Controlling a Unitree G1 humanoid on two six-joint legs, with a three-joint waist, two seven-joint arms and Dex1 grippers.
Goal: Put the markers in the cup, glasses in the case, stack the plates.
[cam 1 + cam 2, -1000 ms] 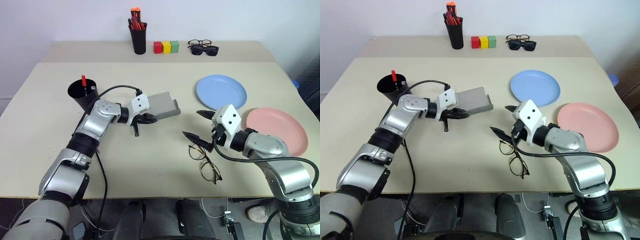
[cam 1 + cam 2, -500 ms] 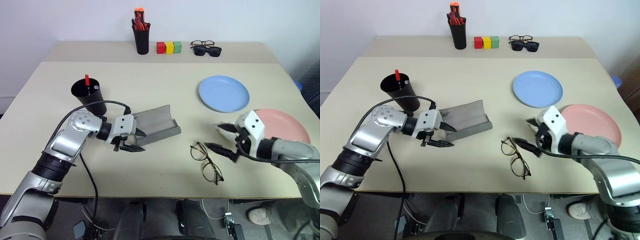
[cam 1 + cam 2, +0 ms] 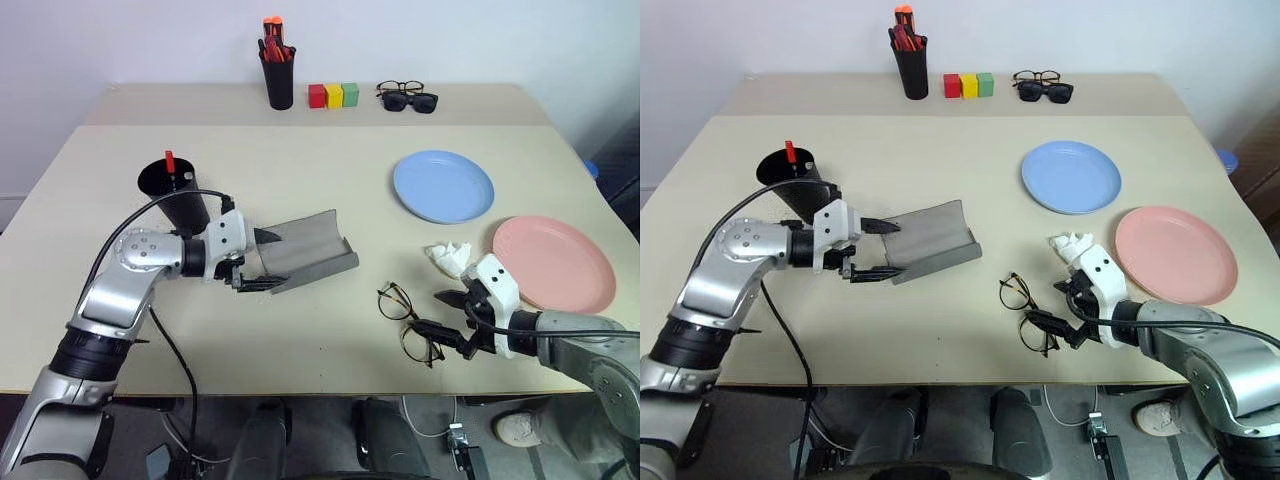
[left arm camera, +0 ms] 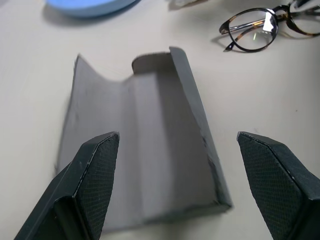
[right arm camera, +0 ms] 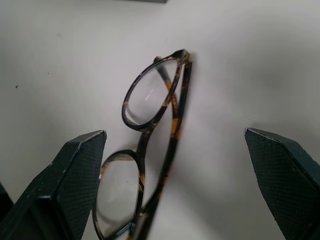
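The glasses [image 5: 150,165] lie directly ahead of the wide-open right end effector [image 3: 447,315], long axis running along its pointing line; the left end effector [image 3: 262,262], also wide, is stationed at the opened case [image 3: 305,252].

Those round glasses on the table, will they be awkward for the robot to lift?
Probably. The glasses have a thin frame lying almost flat on the table, so the right gripper's wide fingers get little to pinch. They look light and may skid if nudged. The clear lenses seem fragile.
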